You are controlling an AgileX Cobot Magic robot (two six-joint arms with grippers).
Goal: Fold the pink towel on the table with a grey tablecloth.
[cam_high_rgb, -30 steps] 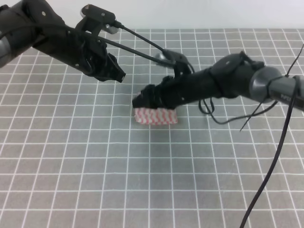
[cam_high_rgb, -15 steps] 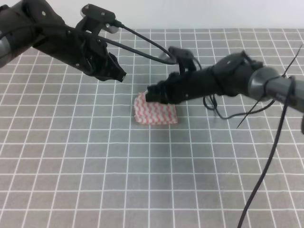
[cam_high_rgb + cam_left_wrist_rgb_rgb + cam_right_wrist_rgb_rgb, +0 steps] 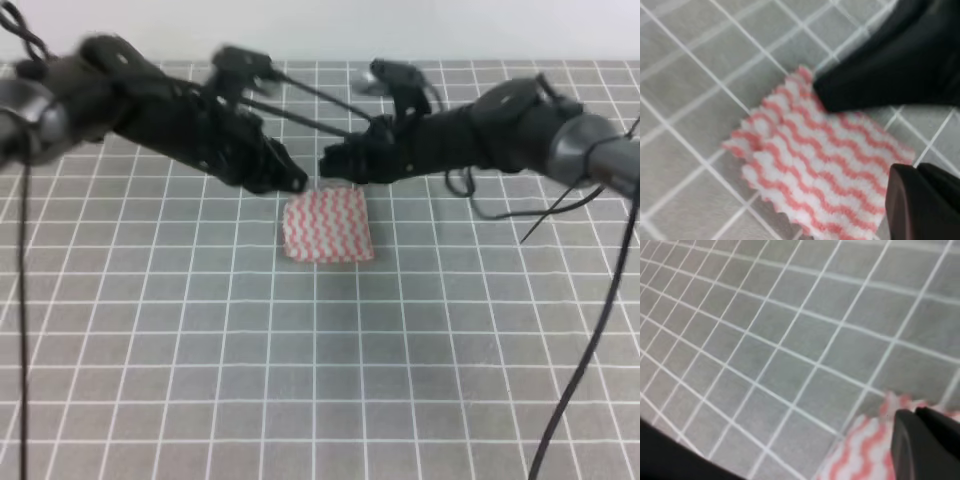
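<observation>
Left arm (image 3: 150,105) motion-blurred in high view; both wrist views soft. Right wrist frame crops the pink towel (image 3: 867,450) (only a corner shows). Jaw states unreadable.

Counter (image 3: 200,380) fills nearly the whole high view, grey cloth printed with thin white grid lines making small squares, flat, no visible wrinkles. Plain pale wall (image 3: 320,25) runs as a narrow strip along the top edge behind the counter's far side. Light is even and diffuse, with only soft, faint shadows on the cloth. No floor, windows or other furniture visible
</observation>
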